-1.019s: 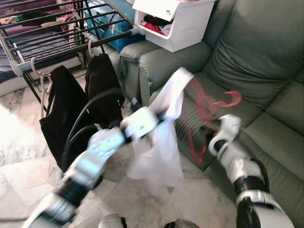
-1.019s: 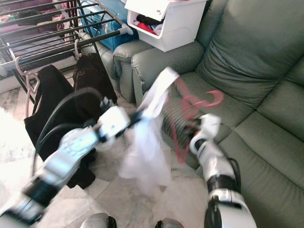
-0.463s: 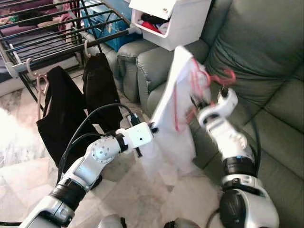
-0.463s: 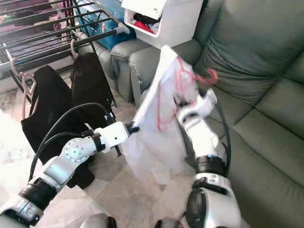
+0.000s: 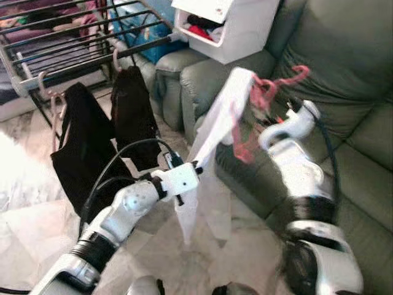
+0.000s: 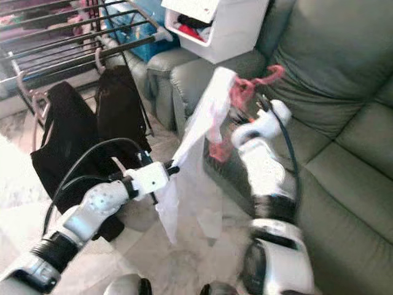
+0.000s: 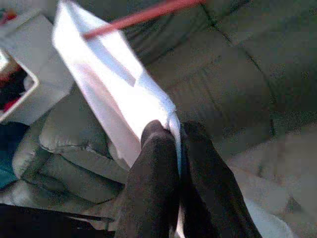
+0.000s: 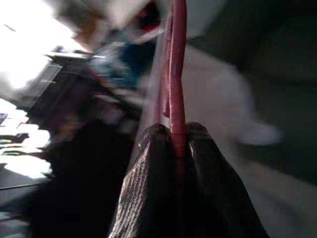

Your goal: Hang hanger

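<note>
Red hanger (image 5: 265, 104) raised in front of green sofa (image 5: 344, 67), hook uppermost, clamped between fingers of right gripper (image 8: 171, 134). White garment (image 5: 206, 160) draped from hanger, running down and toward robot's left to left gripper (image 7: 177, 130), fingers pressed together on garment's edge. Both grippers held apart, garment stretched between them above tiled floor (image 5: 37, 203).

Right wrist view: hanger rod (image 8: 177, 59) passing straight up out of closed fingers, blurred; dark garments and rack behind. Left wrist view: thin white cloth pinched at fingertips, red rod (image 7: 143, 15) crossing above, sofa cushions beyond.

Head views: drying rack (image 5: 67, 46) at far left with two black garments (image 5: 89, 147) hanging on hangers, white storage bin (image 5: 230, 27) on sofa arm, black cable (image 5: 123, 160) looping along left arm.
</note>
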Available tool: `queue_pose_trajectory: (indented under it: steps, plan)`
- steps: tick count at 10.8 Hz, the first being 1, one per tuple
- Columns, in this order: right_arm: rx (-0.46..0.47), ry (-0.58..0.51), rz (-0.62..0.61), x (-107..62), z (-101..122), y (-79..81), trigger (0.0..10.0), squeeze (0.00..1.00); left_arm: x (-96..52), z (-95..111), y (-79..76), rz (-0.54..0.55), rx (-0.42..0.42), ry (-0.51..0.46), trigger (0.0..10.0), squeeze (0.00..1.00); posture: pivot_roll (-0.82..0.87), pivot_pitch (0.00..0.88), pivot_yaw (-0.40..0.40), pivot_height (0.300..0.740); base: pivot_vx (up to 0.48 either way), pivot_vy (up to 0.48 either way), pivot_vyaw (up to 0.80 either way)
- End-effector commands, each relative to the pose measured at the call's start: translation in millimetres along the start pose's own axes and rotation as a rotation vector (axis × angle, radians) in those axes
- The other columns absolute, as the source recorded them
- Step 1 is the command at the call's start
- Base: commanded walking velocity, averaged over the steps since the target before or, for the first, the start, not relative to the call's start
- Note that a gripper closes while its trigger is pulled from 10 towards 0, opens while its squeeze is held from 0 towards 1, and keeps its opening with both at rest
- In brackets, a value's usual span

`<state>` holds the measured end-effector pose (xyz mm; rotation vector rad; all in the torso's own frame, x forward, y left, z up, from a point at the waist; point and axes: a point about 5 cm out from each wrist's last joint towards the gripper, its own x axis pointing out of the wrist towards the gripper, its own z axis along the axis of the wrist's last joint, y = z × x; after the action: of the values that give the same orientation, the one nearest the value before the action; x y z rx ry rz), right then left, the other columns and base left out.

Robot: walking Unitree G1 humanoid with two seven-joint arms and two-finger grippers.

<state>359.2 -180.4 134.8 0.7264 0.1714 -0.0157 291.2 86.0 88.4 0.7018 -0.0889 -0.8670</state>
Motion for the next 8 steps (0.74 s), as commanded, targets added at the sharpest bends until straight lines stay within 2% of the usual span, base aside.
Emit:
queue_pose_trajectory:
  steps: [1, 2, 3, 4, 5, 6, 7, 8]
  plan:
    - [-0.036, -0.120, -0.092, -3.8, 22, -16.5, 10.0, 0.00, -3.3, -2, 4.0, 0.031, 0.011, 0.005, 10.0, 0.00, -0.04, 0.000, -0.051, 0.740, 0.000, 0.000, 0.00]
    - [-0.056, -0.093, -0.148, -5.8, 17, -29.3, 10.0, 0.00, -4.9, 0, 13.1, 0.094, 0.036, -0.009, 10.0, 0.00, -0.04, 0.000, -0.049, 0.740, 0.000, 0.000, 0.00]
    - [-0.085, -0.087, -0.181, -7.4, 13, -36.1, 10.0, 0.00, -8.1, 2, 32.3, 0.206, 0.062, -0.016, 10.0, 0.00, -0.04, 0.000, -0.048, 0.740, 0.000, 0.000, 0.00]
    - [-0.114, 0.011, -0.182, -8.1, -3, -41.1, 10.0, 0.00, -11.6, 3, 49.3, 0.302, 0.093, -0.022, 10.0, 0.00, -0.04, 0.000, -0.049, 0.740, 0.000, 0.000, 0.00]
    - [-0.103, 0.102, -0.140, -12.7, -24, -43.3, 10.0, 0.00, -15.6, 6, 65.5, 0.406, 0.124, -0.032, 10.0, 0.00, -0.03, 0.000, -0.052, 0.740, 0.000, 0.000, 0.00]
    - [-0.095, 0.119, -0.157, -15.4, -30, -47.7, 10.0, 0.00, -17.1, 9, 70.3, 0.441, 0.128, -0.048, 10.0, 0.00, -0.03, 0.000, -0.052, 0.740, 0.000, 0.000, 0.00]
    - [-0.018, 0.114, -0.268, -21.6, -38, -68.1, 10.0, 0.00, -19.1, 17, 75.0, 0.503, 0.134, -0.096, 10.0, 0.00, -0.03, 0.000, -0.054, 0.740, 0.000, 0.000, 0.00]
    - [0.015, 0.166, -0.286, -26.3, -50, -74.0, 10.0, 0.00, -19.9, 20, 76.4, 0.542, 0.159, -0.111, 10.0, 0.00, -0.03, 0.000, -0.052, 0.740, 0.000, 0.000, 0.00]
